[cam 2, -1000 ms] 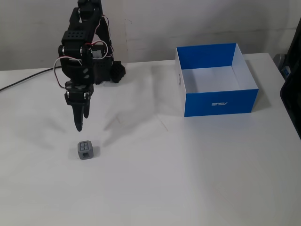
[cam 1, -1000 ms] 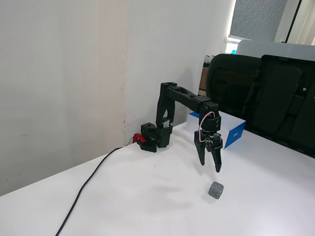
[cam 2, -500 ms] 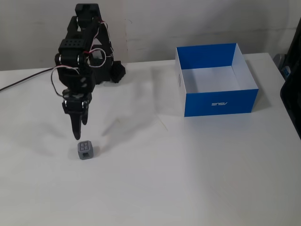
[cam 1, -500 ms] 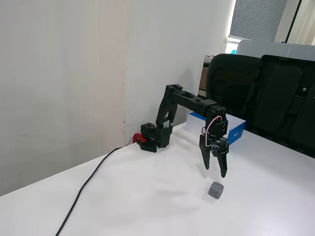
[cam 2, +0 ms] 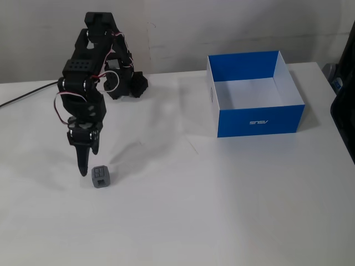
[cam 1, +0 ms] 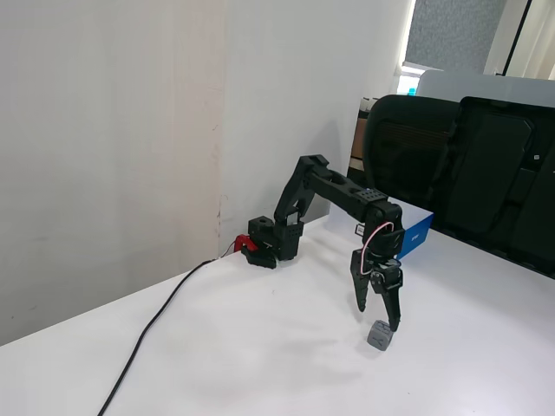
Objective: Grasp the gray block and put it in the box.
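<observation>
Nearest to the camera, one gray block [cam 2: 101, 177] is seen on the white table [cam 2: 222, 210], free and not yet grasped. Just beside it, the gripper [cam 1: 380, 318] is lowered, with its fingers a little apart, as a fixed view shows; one fingertip is close to the block's side. For a good grasp, the fingers should probably be opened wider, centred over the block and lowered until it lies between them. Farther back, well apart from the block, one blue box [cam 2: 255, 119] stands empty. One arm and one black cable [cam 1: 152, 325] are counted.
</observation>
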`<state>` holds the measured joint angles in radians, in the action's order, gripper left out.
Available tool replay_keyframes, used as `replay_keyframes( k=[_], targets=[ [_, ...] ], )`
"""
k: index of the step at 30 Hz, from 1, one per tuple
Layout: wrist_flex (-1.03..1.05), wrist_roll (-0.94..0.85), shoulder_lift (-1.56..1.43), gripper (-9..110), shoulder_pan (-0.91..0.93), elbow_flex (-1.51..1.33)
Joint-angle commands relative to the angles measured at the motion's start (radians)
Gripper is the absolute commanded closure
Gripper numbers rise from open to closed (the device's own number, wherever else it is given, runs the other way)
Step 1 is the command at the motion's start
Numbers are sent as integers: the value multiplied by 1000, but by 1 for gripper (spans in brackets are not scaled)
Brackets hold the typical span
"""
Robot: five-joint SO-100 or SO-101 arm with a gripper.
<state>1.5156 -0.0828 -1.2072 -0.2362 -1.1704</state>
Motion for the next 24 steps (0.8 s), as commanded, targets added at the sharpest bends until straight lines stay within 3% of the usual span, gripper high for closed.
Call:
replay_keyframes(
  k=[1, 24],
  targets=[
    [8, -15, -6, 68, 2, 78],
    [5, -15, 112, 68, 49, 129]
  ],
)
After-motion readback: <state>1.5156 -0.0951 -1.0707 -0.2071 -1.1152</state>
